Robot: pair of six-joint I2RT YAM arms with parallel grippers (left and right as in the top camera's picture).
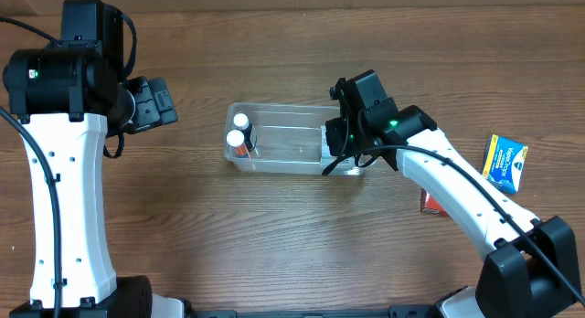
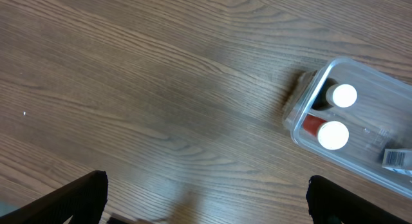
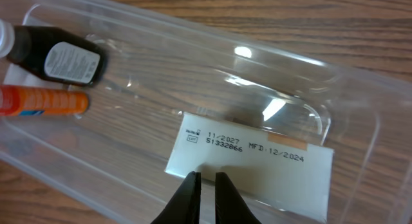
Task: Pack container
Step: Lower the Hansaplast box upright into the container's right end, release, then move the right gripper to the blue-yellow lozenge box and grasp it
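Observation:
The clear plastic container [image 1: 283,112] lies mid-table. At its left end are two white-capped bottles, a dark one [image 1: 241,121] and an orange one [image 1: 237,139]. My right gripper [image 1: 338,140] hangs over the container's right end. In the right wrist view its fingers [image 3: 207,179] are almost together, tips at the near edge of a white box [image 3: 257,163] with printed dates, inside the container [image 3: 360,76]. The dark bottle [image 3: 58,56] and orange bottle [image 3: 45,102] lie beyond. My left gripper [image 2: 206,198] is open, empty, left of the container [image 2: 302,114].
A blue and yellow box [image 1: 505,163] lies on the table at the far right. A small red box [image 1: 430,204] lies partly under the right arm. The left arm's white column stands at the left side of the table.

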